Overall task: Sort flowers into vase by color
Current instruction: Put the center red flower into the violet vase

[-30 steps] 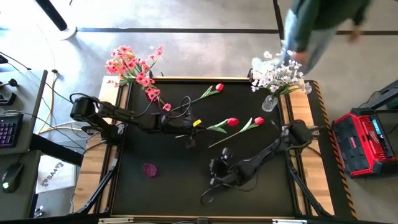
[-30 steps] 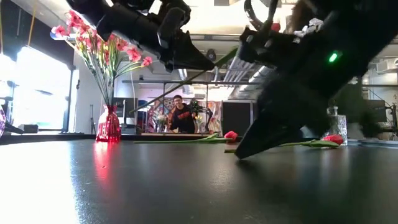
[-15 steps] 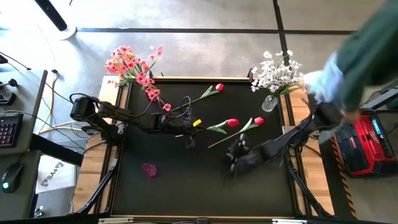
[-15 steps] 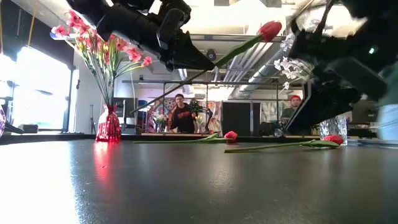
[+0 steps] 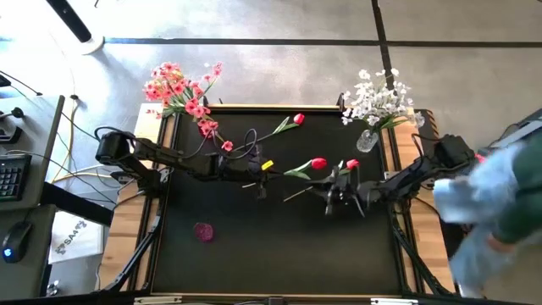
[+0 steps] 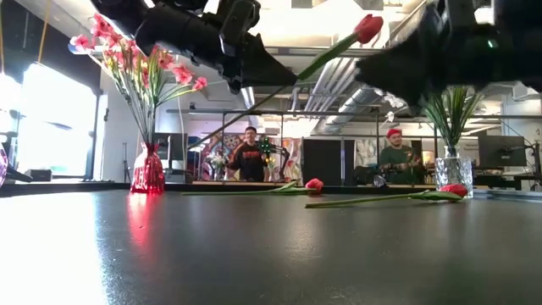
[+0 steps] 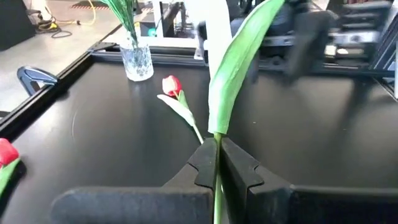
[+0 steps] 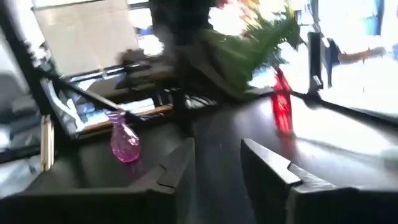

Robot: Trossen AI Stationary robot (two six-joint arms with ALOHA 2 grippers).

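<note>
I count three red tulips: one (image 5: 298, 119) raised by its stem in my left gripper (image 7: 217, 163), jaws clamped on it, and two lying mid-counter (image 5: 318, 164) (image 5: 352, 164). My right gripper (image 8: 214, 165) hovers by those two, jaws apart. I see three vases: red (image 6: 147, 169) with pink flowers (image 5: 182, 91), clear (image 5: 367, 140) with white flowers (image 5: 377, 102), and purple (image 5: 203, 231). I can read no writing.

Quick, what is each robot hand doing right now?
Left hand: closed on a red tulip's stem.
Right hand: open, holding nothing.
</note>
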